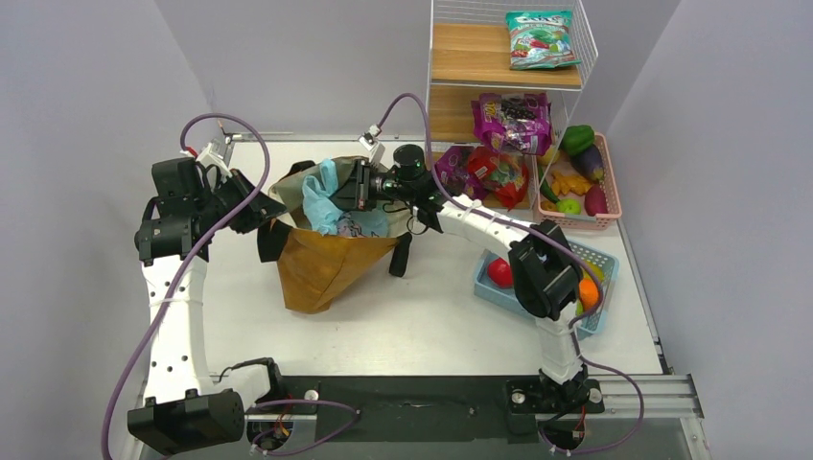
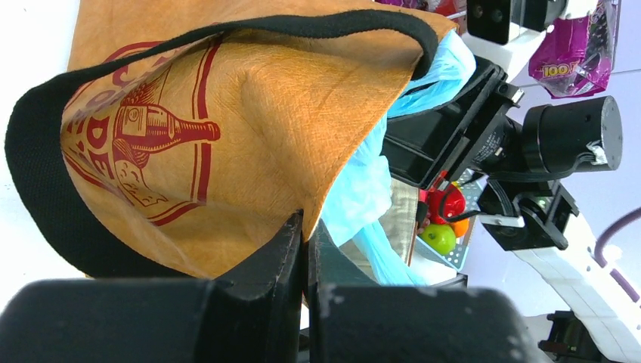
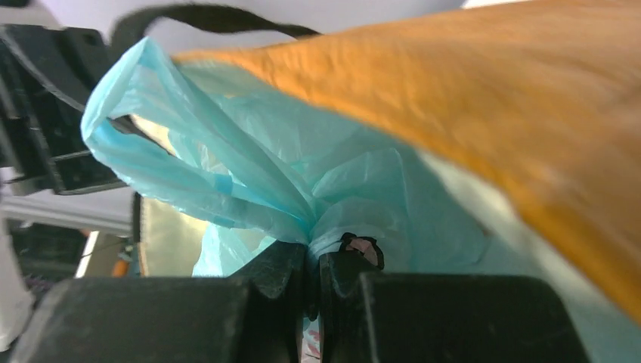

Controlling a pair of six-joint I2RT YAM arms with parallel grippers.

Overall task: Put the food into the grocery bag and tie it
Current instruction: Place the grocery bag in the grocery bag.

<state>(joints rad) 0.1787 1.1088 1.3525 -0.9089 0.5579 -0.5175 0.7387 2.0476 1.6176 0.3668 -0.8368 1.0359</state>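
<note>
Nearest the left wrist camera, the left gripper (image 2: 306, 246) is pinched shut, and the rim of the tan tote (image 2: 249, 128) runs into its tips (it seems to hold cloth, not plastic). The blue bag (image 2: 361, 193) hangs just beside it, inside the tote's mouth.

On the right wrist camera, the right gripper (image 3: 311, 257) is clamped on a gathered twist of the bag, with the tote's wall pressing in from above.

From the top, the bag sits bunched in the slumped tote between the two grippers. Food (image 1: 499, 272) lies in a basket (image 1: 602, 257) by the right arm, well apart from the bag (whether any is inside the bag I cannot tell).

The film is thin, so a hard pull may tear it or slip it free. The bag is nested in the tote, so tugging could drag the tote over and snag the handles before a knot forms.
</note>
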